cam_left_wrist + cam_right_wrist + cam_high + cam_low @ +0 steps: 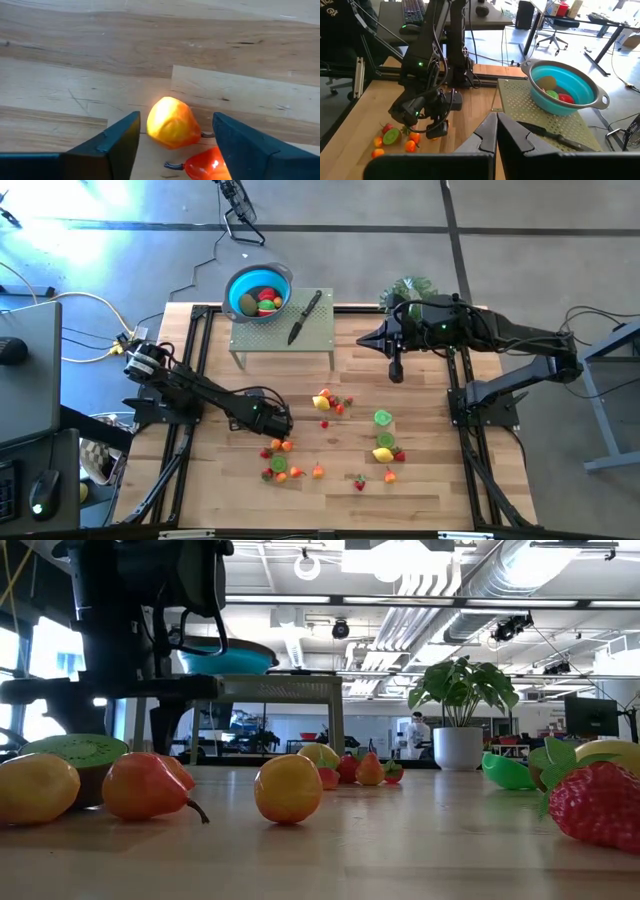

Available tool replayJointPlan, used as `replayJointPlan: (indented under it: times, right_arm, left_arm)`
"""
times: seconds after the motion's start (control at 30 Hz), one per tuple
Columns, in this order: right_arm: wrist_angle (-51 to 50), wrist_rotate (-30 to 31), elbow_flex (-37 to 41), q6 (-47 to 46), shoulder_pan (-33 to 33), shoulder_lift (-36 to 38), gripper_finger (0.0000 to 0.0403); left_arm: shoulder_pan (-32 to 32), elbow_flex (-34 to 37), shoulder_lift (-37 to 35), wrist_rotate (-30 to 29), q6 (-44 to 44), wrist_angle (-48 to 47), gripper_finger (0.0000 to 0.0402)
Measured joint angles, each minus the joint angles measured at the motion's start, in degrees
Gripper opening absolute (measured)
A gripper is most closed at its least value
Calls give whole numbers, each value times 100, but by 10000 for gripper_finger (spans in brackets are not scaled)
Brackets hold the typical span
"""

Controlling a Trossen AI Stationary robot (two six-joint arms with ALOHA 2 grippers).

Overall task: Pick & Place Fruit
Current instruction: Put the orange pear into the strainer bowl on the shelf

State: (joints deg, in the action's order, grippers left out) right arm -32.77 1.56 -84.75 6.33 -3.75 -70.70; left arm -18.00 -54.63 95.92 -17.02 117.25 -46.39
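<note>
Small toy fruit pieces lie scattered on the wooden table (430,480). My left gripper (277,440) points steeply down over a cluster near the table's left side. In the left wrist view its two fingers stand open on either side of a yellow-orange fruit (172,122) that rests on the wood, with a gap showing on both sides. A red-orange fruit with a stem (207,167) lies right beside it. My right gripper (496,131) hangs shut and empty, high over the table's far right (396,368). The blue bowl (232,288) holds a few fruit.
The bowl and a black-handled knife (304,317) sit on a green perforated stand (320,335) at the far edge. A potted plant (408,288) stands at the far right. More fruit lies mid-table (322,402) and to the right (382,453).
</note>
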Motion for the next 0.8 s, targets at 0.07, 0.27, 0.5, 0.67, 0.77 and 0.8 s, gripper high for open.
replayJointPlan:
  times: [0.07,0.27,0.5,0.67,0.77,0.8]
  right_arm:
    - [0,0,0,-1,0,0,3]
    - [0,0,0,-2,0,0,3]
    - [-1,0,0,-2,0,0,3]
    - [-2,0,0,0,0,0,3]
    - [-2,0,0,0,0,0,3]
    - [-2,0,0,0,1,0,3]
  left_arm:
    - [0,0,0,2,0,-2,225]
    - [0,0,0,2,2,4,199]
    - [0,0,-1,4,0,12,175]
    - [0,0,0,4,0,44,163]
    - [0,-2,0,4,-28,65,161]
    - [0,-2,-1,4,-37,80,160]
